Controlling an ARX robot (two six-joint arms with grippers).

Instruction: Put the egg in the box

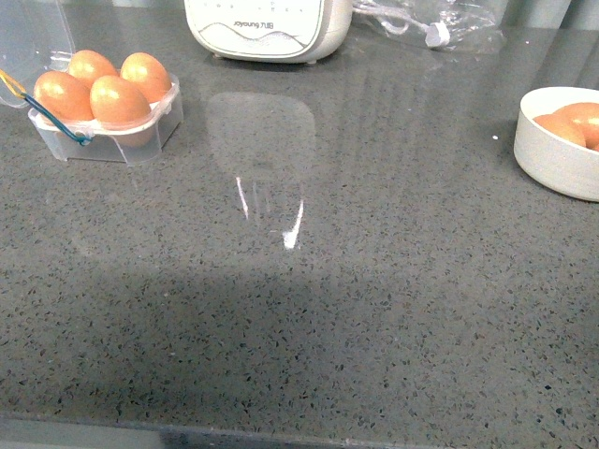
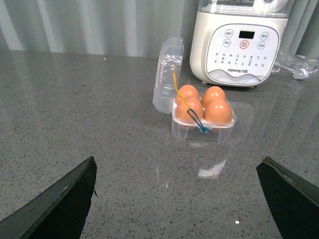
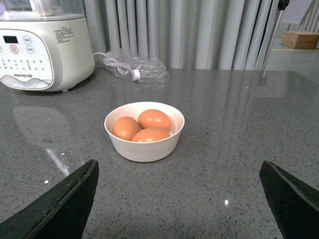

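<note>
"Four cups in the box [image 1: 140, 145], all filled. The egg [image 1: 119, 98] at the front stands on end, long axis about upright, narrow tip up. The lid [image 2: 167, 74] stands open."

"Which arm is closer?"

"The left gripper [image 2: 178, 162]. The box sits straight ahead of its jaws, well apart, and they're spread wide and empty."

"And the right?"

"The right gripper [image 3: 179, 163] gapes too, holding nothing. It faces the bowl [image 3: 144, 149], where three spare eggs [image 3: 149, 127] lie on their sides. With no cup free, I'd judge it finished."
</note>
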